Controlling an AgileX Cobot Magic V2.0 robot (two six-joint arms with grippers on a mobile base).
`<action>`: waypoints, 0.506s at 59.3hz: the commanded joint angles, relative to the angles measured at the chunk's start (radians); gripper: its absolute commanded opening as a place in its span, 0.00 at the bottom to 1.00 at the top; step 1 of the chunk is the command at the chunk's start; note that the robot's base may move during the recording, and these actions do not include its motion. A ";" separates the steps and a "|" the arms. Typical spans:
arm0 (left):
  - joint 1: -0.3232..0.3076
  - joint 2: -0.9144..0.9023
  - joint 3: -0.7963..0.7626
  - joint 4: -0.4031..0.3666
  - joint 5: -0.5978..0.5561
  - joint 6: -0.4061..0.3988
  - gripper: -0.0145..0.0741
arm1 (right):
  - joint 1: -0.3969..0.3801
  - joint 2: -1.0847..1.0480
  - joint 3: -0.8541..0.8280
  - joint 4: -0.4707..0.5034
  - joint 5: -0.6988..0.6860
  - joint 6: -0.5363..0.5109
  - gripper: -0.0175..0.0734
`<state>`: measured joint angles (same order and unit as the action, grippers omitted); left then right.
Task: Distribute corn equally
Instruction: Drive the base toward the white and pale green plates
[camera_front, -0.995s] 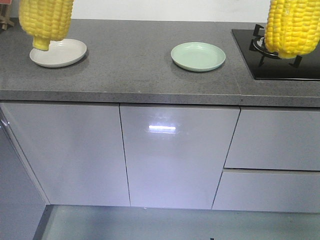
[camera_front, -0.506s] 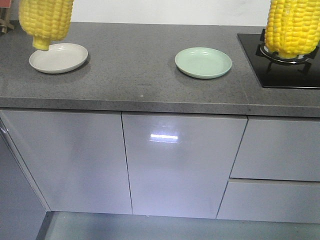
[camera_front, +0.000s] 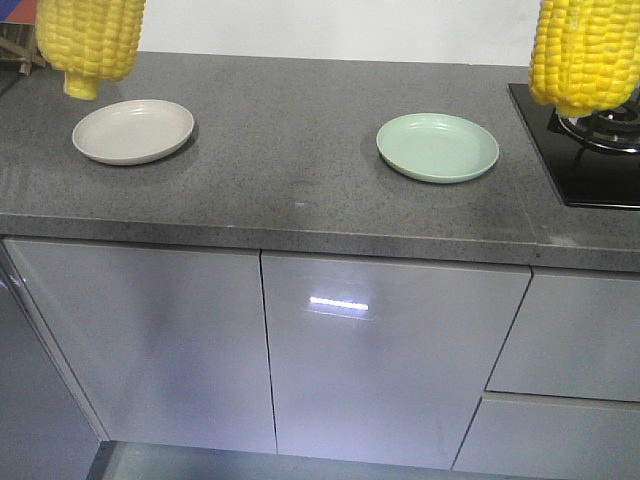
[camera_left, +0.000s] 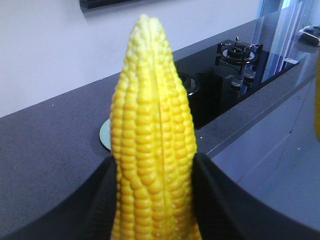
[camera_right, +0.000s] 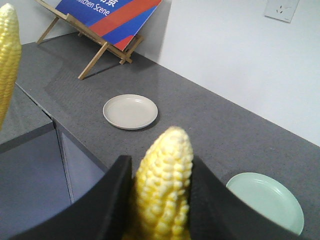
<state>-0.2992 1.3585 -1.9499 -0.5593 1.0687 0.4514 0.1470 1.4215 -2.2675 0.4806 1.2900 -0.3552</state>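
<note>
Left gripper (camera_left: 153, 161) is clamped on the left corn cob (camera_left: 152, 150), with a black finger pressed on each side and the tapered tip pointing away from the wrist cam. Right gripper (camera_right: 160, 165) grips the right corn cob (camera_right: 162, 190) the same way, jaws tight on both flanks. In the front view both cobs hang in the air with the blunt end down, clear of the worktop (camera_front: 290, 170). The left corn cob (camera_front: 90, 45) sits at the upper left, up and left of the beige plate (camera_front: 133, 131) and not touching it. The right corn cob (camera_front: 583, 55) is at the upper right, in front of the far-left part of the gas hob (camera_front: 590, 150) and well apart from the green plate (camera_front: 437, 147). The plates lie flat on the grey speckled worktop, well apart from each other, with the green one nearer the hob. Right wrist cam shows the beige plate (camera_right: 130, 111) and the green plate (camera_right: 265, 202) beyond the cob, plus a blue-red sign on a wooden easel (camera_right: 107, 15) at the far end. Glossy grey cabinet doors (camera_front: 390, 370) sit below the worktop.
</note>
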 joint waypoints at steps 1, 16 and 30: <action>0.000 -0.026 -0.024 -0.034 -0.063 -0.009 0.15 | -0.007 -0.017 -0.016 0.019 -0.005 -0.007 0.19; 0.000 -0.026 -0.024 -0.034 -0.063 -0.009 0.15 | -0.007 -0.017 -0.016 0.019 -0.005 -0.007 0.19; 0.000 -0.026 -0.024 -0.034 -0.063 -0.009 0.15 | -0.007 -0.017 -0.016 0.019 -0.005 -0.007 0.19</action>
<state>-0.2992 1.3585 -1.9499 -0.5593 1.0687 0.4514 0.1470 1.4215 -2.2675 0.4797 1.2900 -0.3552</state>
